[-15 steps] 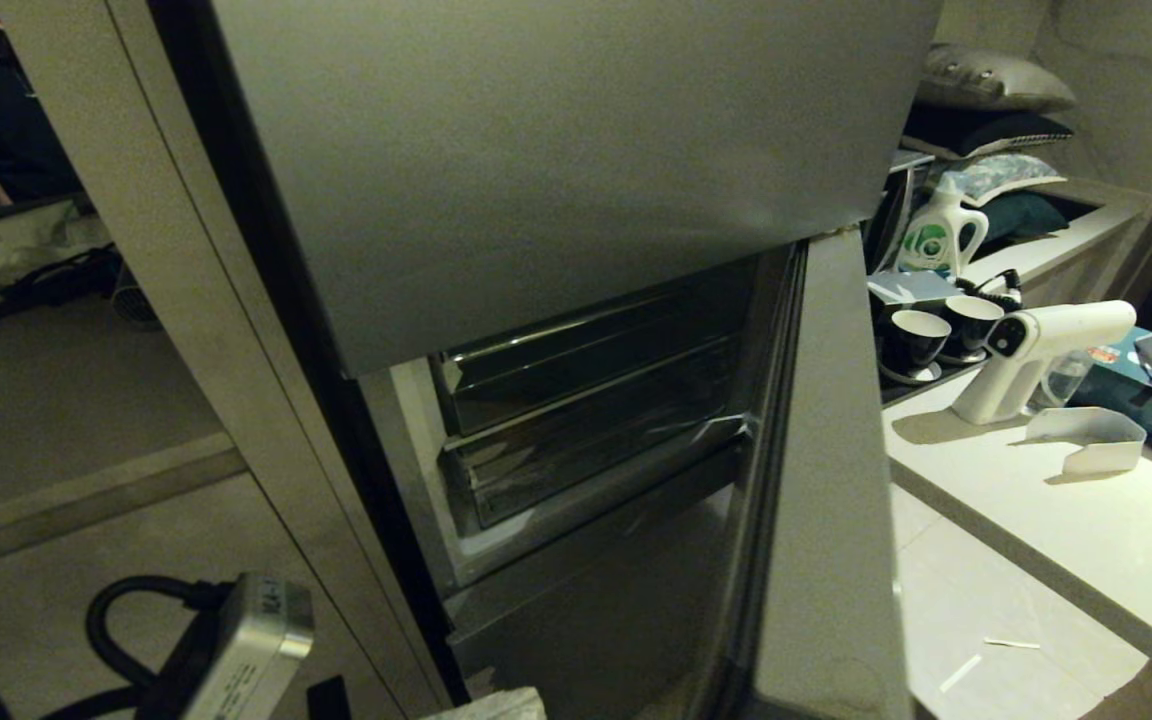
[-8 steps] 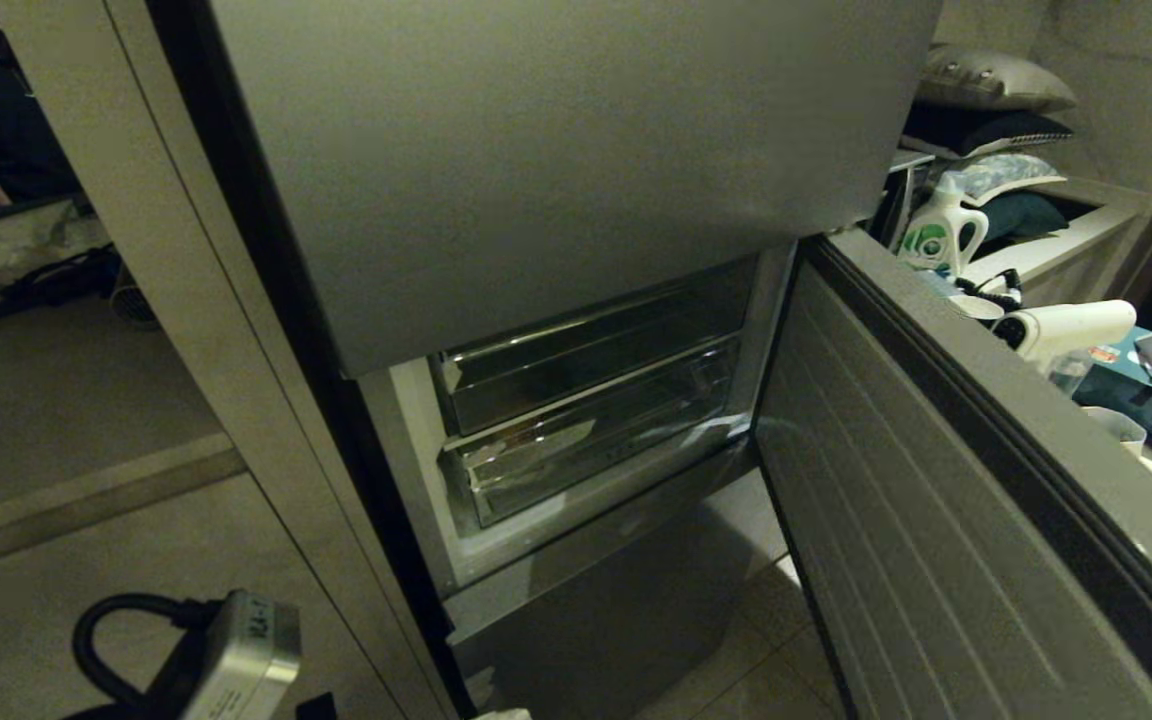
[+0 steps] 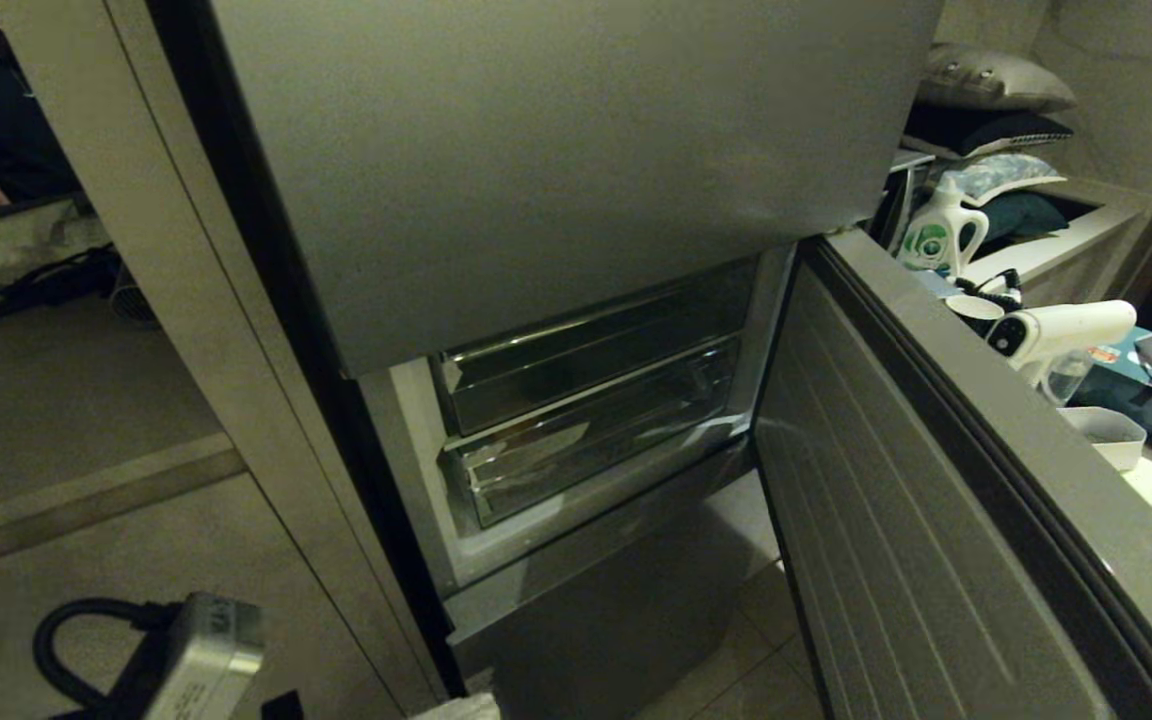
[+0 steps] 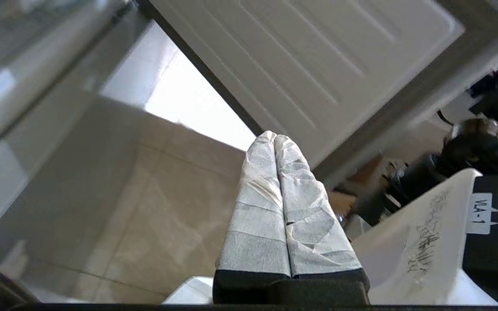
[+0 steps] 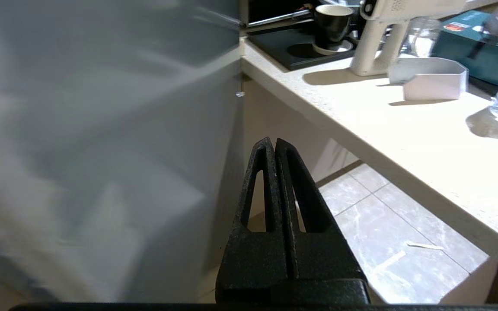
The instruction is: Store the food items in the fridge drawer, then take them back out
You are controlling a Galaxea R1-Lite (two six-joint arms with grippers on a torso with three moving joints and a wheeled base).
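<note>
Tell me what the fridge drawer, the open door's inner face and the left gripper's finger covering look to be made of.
Fridge drawer: clear glossy plastic, going by see-through walls with bright glints. Open door's inner face: matte pale moulded plastic, probably, from its raised ribs. Left gripper: fingers wrapped in whitish creased tape or cloth, overlapping bands showing.
</note>
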